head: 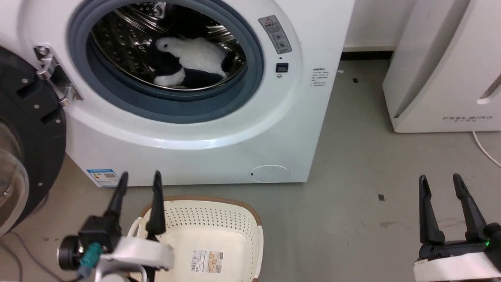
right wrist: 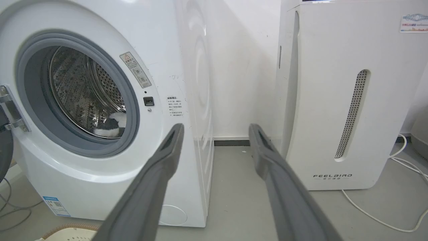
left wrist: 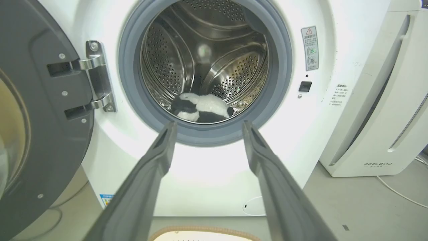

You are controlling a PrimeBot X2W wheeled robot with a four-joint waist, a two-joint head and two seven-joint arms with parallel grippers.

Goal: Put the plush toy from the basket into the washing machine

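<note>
So the plush toy (head: pixel 191 58) is already inside the washing machine (head: pixel 219 129), lying at the bottom of the shiny perforated drum (left wrist: pixel 207 57). In the head view that's the upper left of the frame, white body up with black bits around it, just behind the grey-blue gasket (head: pixel 172 107). The dark round door (head: pixel 31 129) hangs wide open at the left edge of the frame on its metal hinge (left wrist: pixel 97 77). The basket (head: pixel 242 219) sits on the grey floor (head: pixel 352 196) right in front of the machine, bottom centre-left of the head view, and you can see straight down to the paper label (head: pixel 206 261) on its inner bottom. The left hand (head: pixel 141 174) is in the lower left, overlapping the basket's left rim in the picture, fingers spread apart and holding nothing. From its wrist camera the fingers frame the lower edge of the drum opening. The right hand (head: pixel 439 177) is in the lower right over the floor, well apart from the basket, fingers also spread with nothing in them. The white FEELBIRD appliance (head: pixel 442 78) stands in the upper right beside the machine, with a white cable (head: pixel 485 150) on the floor by it. There's a blue sticker (head: pixel 102 177) low on the machine's front too.
</note>
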